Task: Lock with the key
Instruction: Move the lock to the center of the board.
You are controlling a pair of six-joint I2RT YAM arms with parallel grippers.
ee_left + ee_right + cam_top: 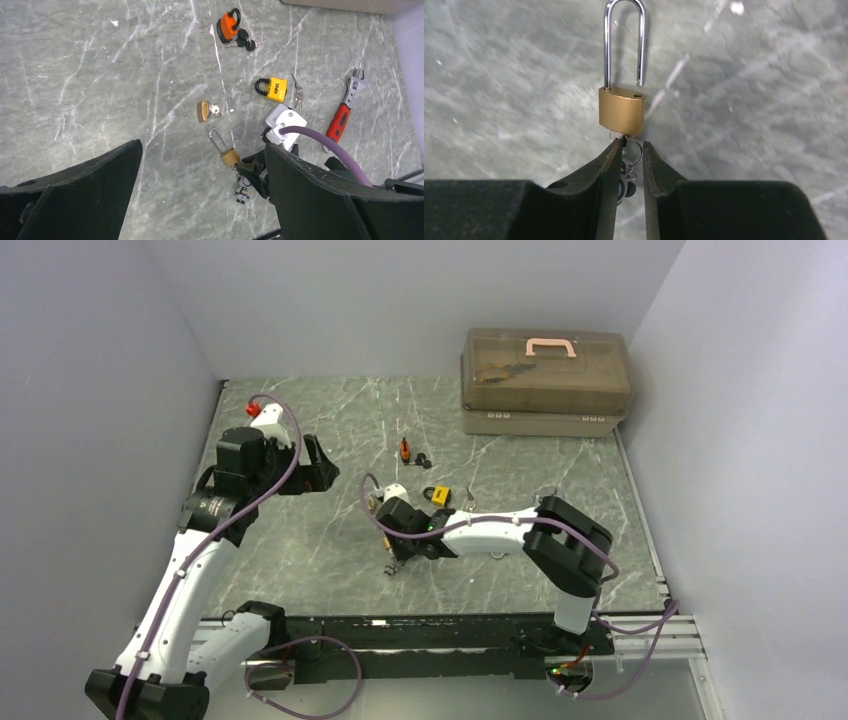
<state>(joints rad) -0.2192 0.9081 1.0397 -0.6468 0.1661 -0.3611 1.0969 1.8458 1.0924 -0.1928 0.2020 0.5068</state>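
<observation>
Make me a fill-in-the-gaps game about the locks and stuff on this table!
1. The brass padlock at the right tool has its shackle ____.
2. The wrench has a ____ handle.
3. The box at the back has a ____ handle.
4. The padlock nearest the wrench is ____.
Missing words: open, red, pink, yellow.

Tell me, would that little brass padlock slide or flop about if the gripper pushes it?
It would probably slide: the brass padlock lies flat on the smooth table. Its body looks like solid metal, so it is likely heavy for its size. The open shackle is held at one leg only, so it may swivel. The key ring should dangle loosely.
</observation>
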